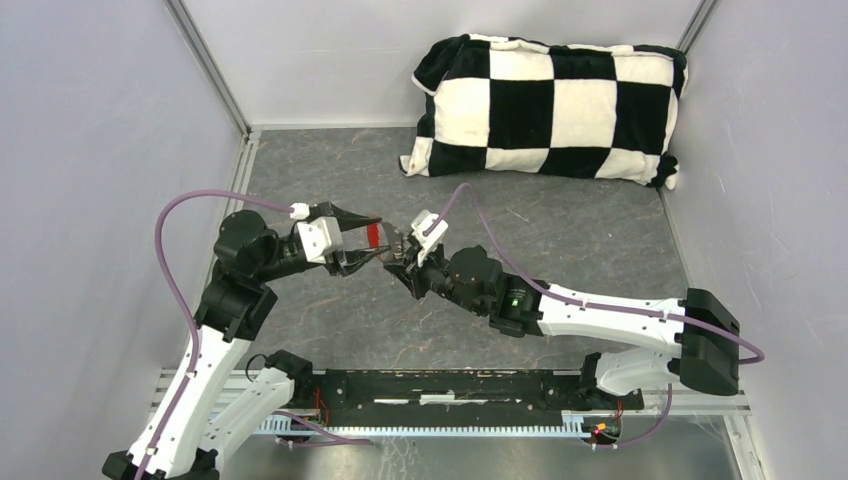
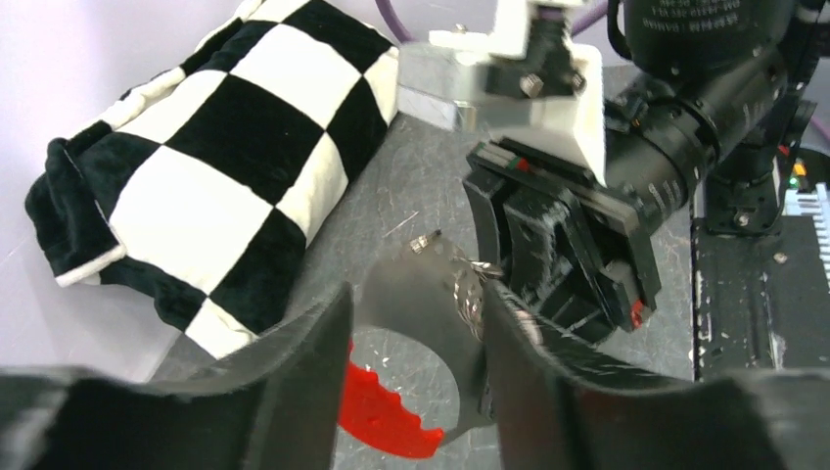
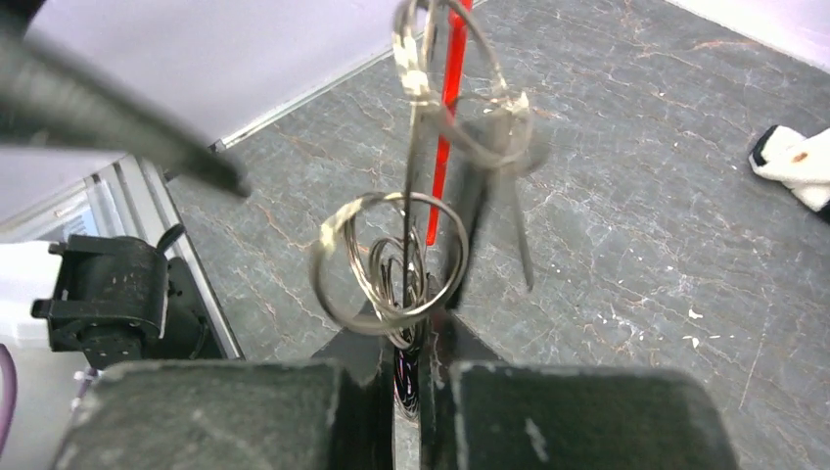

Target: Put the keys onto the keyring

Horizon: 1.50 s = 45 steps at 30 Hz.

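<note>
Pinching, right claw (image 1: 396, 247): fingers pressed together on a thin, dark, glossy sliver, apparently the keyring's flat dark part (image 3: 405, 384) seen edge-on, pointing up into the rings.

Left claw (image 1: 374, 240): fingers set apart, with the keyring's red fob loose between them, off the desk (image 1: 570, 270).

Keyring, position: the silver rings are in mid-air between the two claws. The largest loop sits just above the right fingertips. The fob lies beyond it and shows edge-on in the right wrist view.

Metal strip (image 3: 519, 225): slim, hanging from an upper ring, too blurred to name.

Obstructions: the right claw's black body fills the left wrist view just behind the rings and hides the desk there. A blurred left finger (image 3: 127, 122) crosses the upper left of the right wrist view.

Surroundings: a checkered pillow (image 1: 545, 105) lies at the far wall, well apart from both claws. A black rail (image 1: 450, 385) runs between the arm bases.
</note>
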Available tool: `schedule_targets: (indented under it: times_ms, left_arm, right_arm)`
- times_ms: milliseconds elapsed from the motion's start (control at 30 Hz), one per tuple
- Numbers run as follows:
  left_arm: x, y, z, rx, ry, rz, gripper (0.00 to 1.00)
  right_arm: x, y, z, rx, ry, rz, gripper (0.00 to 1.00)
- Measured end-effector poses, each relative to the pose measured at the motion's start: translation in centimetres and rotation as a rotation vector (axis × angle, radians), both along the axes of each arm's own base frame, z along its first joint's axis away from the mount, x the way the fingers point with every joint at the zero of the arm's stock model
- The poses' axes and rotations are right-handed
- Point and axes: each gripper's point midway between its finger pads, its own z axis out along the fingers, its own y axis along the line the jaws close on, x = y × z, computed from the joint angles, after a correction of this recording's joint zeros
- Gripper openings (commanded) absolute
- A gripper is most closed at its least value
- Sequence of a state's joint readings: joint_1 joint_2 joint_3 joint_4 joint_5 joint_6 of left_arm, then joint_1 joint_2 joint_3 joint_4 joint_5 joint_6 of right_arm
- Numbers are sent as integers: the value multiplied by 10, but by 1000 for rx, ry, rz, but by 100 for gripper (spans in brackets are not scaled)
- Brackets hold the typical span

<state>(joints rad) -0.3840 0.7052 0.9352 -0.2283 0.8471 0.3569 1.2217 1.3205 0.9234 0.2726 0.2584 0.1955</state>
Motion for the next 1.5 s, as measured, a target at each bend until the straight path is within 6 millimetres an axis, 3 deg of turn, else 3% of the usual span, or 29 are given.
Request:
schedule_targets:
  times_ms: [67, 133, 300, 467, 633, 933, 1267, 1500]
  left_arm:
    - [1, 0, -3, 4, 21, 2, 78]
    - [1, 0, -6, 13, 26, 3, 81]
    - [-4, 4, -13, 61, -22, -5, 82]
    - [-24, 11, -26, 139, -157, -60, 77]
    - [-32, 10, -44, 162, -128, -101, 69]
    - [-25, 3, -84, 103, 103, -79, 70]
    - [-14, -3, -65, -8, 130, -44, 70]
    - [-11, -6, -68, -34, 161, -51, 70]
  right_arm:
    - [3, -2, 2, 27, 25, -5, 0]
    - [8, -7, 6, 67, 58, -12, 0]
    - [25, -34, 18, 225, 161, -34, 0]
    - [34, -56, 31, 388, 255, -28, 0]
    - [22, -53, 53, 521, 295, 55, 0]
    - [8, -51, 90, 686, 303, 161, 0]
    - [6, -42, 86, 710, 353, 200, 0]
    - [6, -41, 88, 729, 357, 209, 0]
